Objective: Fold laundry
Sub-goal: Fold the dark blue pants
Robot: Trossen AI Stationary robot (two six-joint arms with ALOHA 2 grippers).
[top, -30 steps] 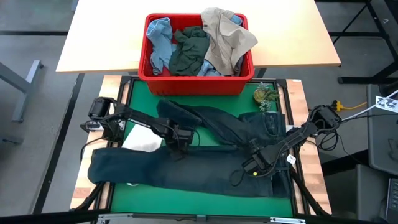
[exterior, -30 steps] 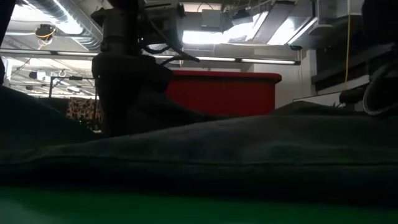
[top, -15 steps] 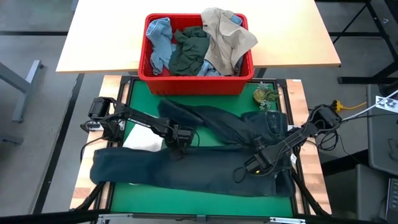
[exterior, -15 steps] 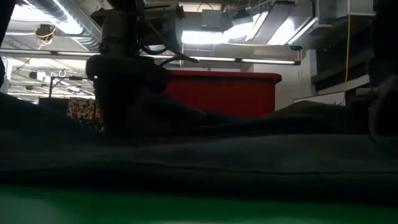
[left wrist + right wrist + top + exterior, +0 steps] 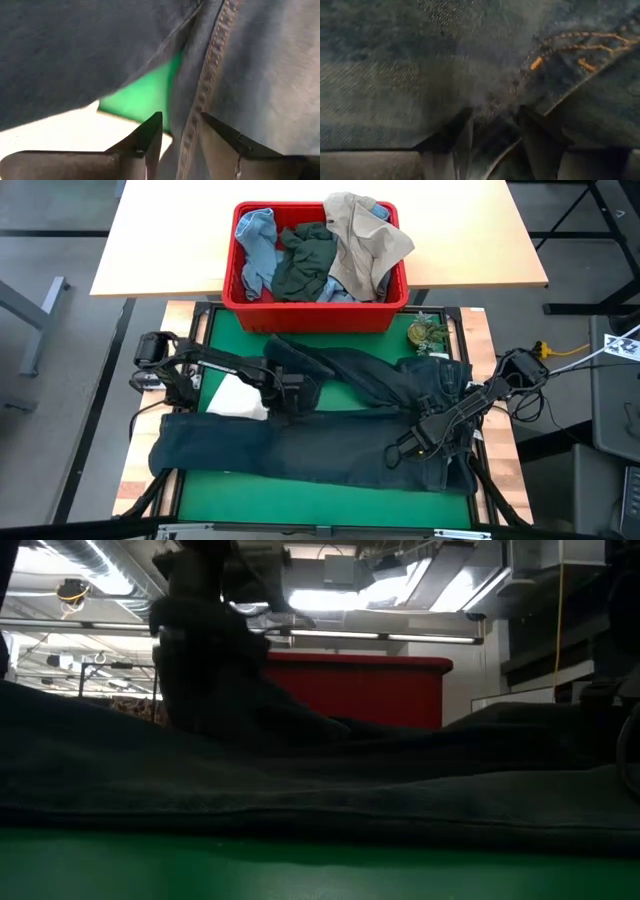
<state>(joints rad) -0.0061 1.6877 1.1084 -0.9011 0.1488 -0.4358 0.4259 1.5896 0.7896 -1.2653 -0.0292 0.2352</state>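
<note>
While dark navy jeans (image 5: 330, 445) are spread beneath both, left end effector (image 5: 180, 137) parted astride a seam, right end effector (image 5: 492, 127) pressed into denim, fingers apart, nothing lifted.

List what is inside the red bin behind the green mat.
The red bin holds a light blue piece, a dark green-grey piece and a beige piece draped over its rim. Anything beneath them is covered.

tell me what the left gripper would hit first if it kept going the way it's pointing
Most likely the jeans: the left gripper has its fingers parted around a stitched denim seam, with green mat showing beside it.
</note>
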